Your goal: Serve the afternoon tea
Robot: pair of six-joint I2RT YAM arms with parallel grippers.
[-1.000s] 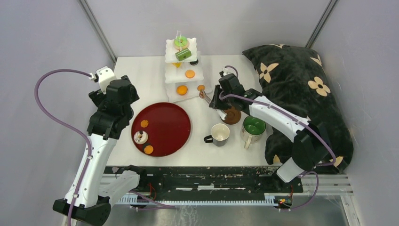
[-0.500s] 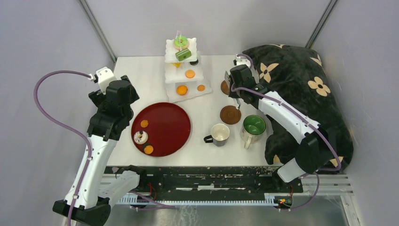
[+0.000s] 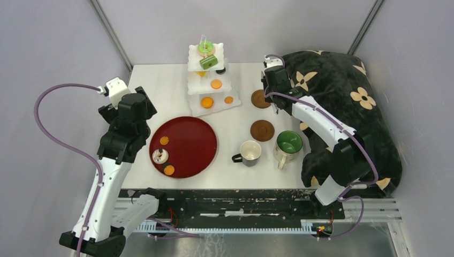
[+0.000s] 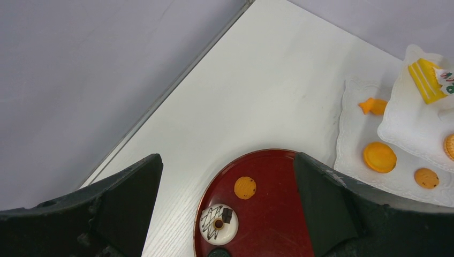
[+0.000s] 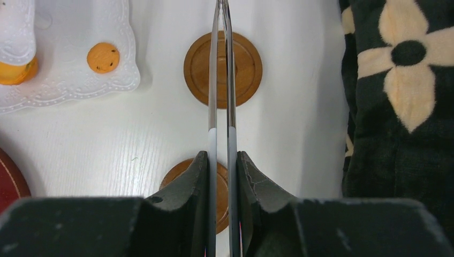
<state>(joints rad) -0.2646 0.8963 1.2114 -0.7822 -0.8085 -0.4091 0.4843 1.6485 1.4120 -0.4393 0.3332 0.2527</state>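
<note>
Silver metal tongs [image 5: 220, 80] clenched in right gripper [image 5: 222, 158], blades pinched together over far coaster [image 5: 246, 69] | left gripper [image 4: 227, 160] spread beside red tray [image 4: 273, 214], likely awaiting sweets [image 4: 245, 187].

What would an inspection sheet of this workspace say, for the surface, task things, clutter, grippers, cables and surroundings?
Surface: white table, no damage seen.
Job's things: three-tier stand holds orange discs, green donut, green cake; two coasters bare; white mug and green-lined mug off them; two discs and a white sweet on the dark red tray.
Clutter: none seen.
Grippers: left gripper open, empty, left of the tray; right gripper shut on the tongs.
Cables: purple cables loop off both arms.
Surroundings: grey walls; black flowered cushion at right.
</note>
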